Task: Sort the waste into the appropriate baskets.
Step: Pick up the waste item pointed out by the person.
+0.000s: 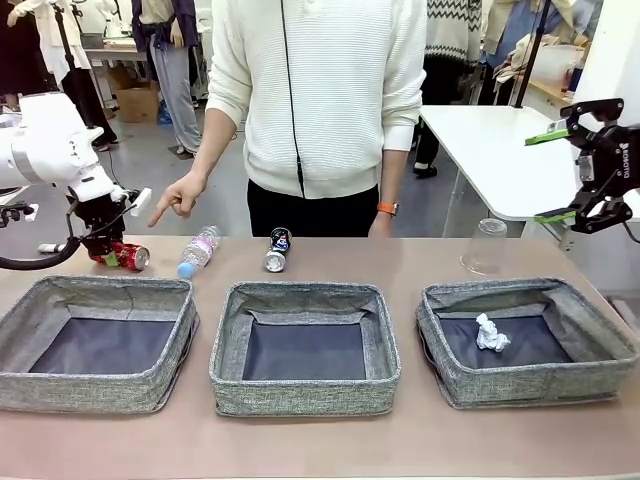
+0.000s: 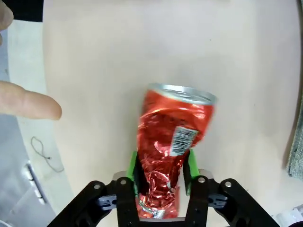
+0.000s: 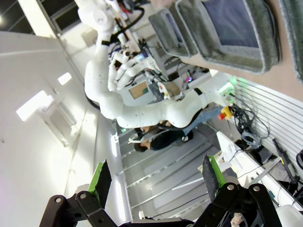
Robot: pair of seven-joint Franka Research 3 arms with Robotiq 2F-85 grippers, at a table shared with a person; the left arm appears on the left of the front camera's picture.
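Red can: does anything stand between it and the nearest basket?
Nothing visible does. The left gripper grips the red can on the table just behind the left basket, with only its low wall between. The person's hand points from beside, off that path.

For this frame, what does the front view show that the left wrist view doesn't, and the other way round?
Front view's extras: the middle basket and right basket, a paper ball in the right one, the blue-capped bottle, dark can and clear cup beyond them, and the open right gripper raised at the right.

Left wrist view's extras: the barcode on the red can, and the green pads against both sides of its crumpled end.

Shared: that can, the left gripper closed on it, the person's pointing hand, and an edge of the left basket.
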